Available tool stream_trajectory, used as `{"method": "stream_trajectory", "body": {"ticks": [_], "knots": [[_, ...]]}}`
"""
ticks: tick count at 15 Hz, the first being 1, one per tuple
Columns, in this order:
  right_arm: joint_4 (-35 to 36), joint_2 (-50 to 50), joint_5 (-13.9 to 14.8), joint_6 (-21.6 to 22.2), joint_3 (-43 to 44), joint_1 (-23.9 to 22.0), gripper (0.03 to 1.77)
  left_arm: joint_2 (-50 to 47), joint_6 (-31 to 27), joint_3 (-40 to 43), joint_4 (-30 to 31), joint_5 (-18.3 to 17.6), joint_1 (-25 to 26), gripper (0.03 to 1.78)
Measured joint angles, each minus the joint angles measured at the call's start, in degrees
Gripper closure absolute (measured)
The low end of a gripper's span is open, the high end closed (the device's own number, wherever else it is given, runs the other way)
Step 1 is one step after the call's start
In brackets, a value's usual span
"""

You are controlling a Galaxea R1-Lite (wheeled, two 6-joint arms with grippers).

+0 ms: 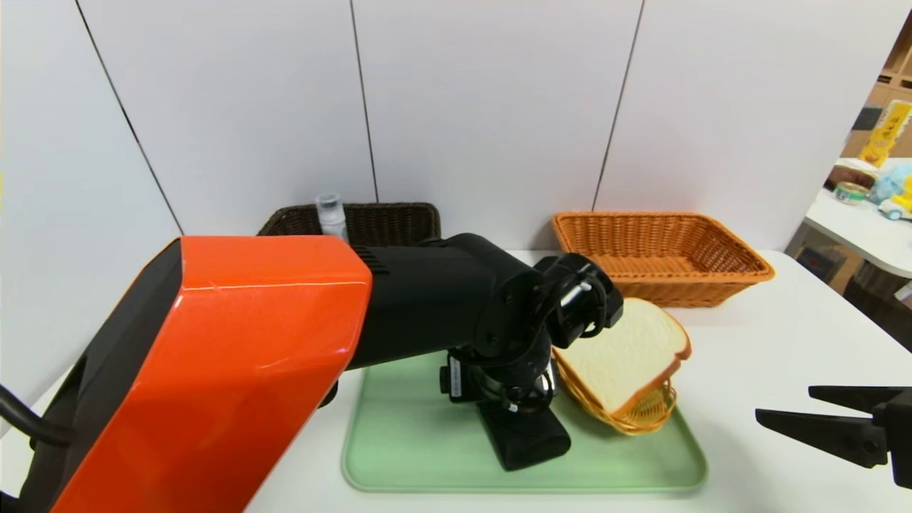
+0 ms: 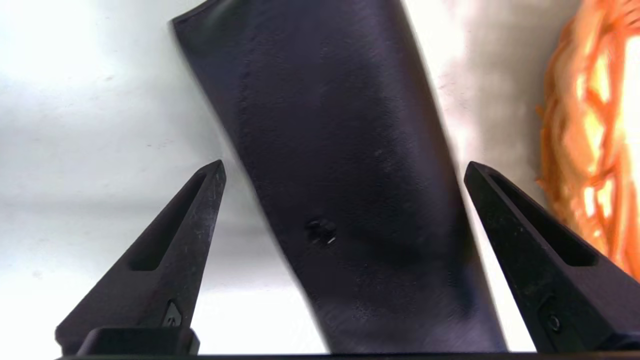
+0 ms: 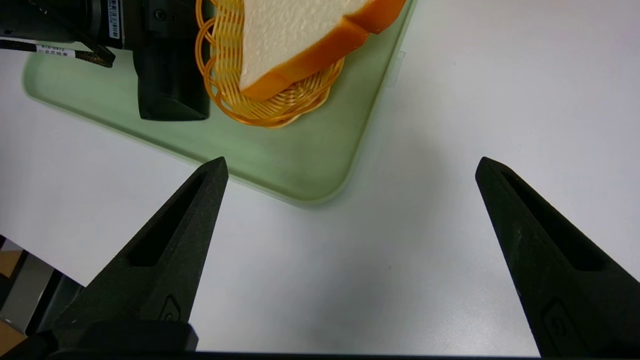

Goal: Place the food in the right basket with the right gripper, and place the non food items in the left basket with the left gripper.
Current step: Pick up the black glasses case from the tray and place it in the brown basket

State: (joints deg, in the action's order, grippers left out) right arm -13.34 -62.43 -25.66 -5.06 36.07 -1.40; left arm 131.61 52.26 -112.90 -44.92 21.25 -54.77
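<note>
Right now I have the left gripper [image 2: 345, 170] low over the glasses case [image 2: 345, 165], fingers spread wide with one tip to either side of the case and not yet touching it. The case lies flat on the green tray [image 1: 399, 442], just beside the small yellow wicker dish [image 1: 641, 417] that also sits on the tray. So the step in hand, as I judge it, is the pick of the case, bound for the dark brown basket [image 1: 399, 221] beyond the tray's far edge.

Next move calls for a little more descent, keeping the case centred between the tips, then a firm close across its width; it looks soft, so it may sag when lifted.

The right gripper [image 1: 791, 402] is parked off the tray's right side, fingers spread, nothing between them.

Count: one bread slice [image 1: 627, 349], leaning in the yellow dish on the tray, not yet moved; one case; one white bottle [image 1: 332, 217], standing upright at the brown basket, seemingly inside it; two big baskets, brown and orange [image 1: 662, 256], the orange one behind the tray's right corner and holding nothing I can see.
</note>
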Motion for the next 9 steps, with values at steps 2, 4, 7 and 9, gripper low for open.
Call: {"method": "stream_trajectory", "body": {"ticks": [2, 4, 7, 9], "knots": [[-0.05, 0.00, -0.02, -0.11, -0.05, 0.00, 0.09, 0.28, -0.17, 0.02, 0.41, -0.04, 0.26, 0.12], [0.06, 0.00, 0.00, -0.17, -0.05, 0.00, 0.09, 0.52, -0.20, 0.02, 0.41, 0.05, 0.26, 0.12], [0.15, 0.02, 0.00, -0.15, -0.05, 0.00, 0.09, 0.72, -0.26, 0.02, 0.44, 0.16, 0.28, 0.12], [0.09, 0.02, 0.00, -0.12, -0.05, 0.00, 0.09, 0.87, -0.26, 0.02, 0.44, 0.22, 0.30, 0.12]]}}
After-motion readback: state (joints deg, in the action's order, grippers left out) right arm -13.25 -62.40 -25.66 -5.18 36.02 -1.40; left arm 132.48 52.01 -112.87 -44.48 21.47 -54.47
